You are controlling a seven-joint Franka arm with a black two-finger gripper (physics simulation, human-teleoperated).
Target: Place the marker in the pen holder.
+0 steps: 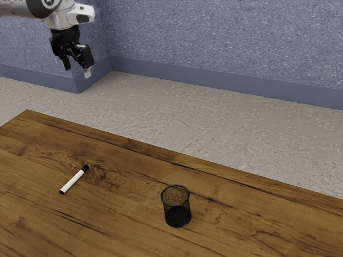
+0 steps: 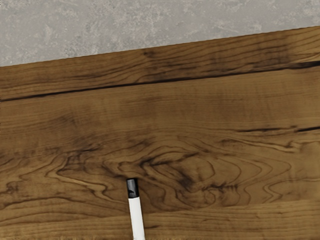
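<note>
Blk wire-mesh pen holder (image 1: 177, 218) upright on wood tbl (image 1: 118, 230), rim up & open, dark base visible thru mesh; white marker (image 1: 73, 180) w/ blk cap lies flat outside it, well apart; gripper (image 1: 77, 69) raised, fingers wide.

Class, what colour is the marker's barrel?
White, showing best in the exterior view.
</note>
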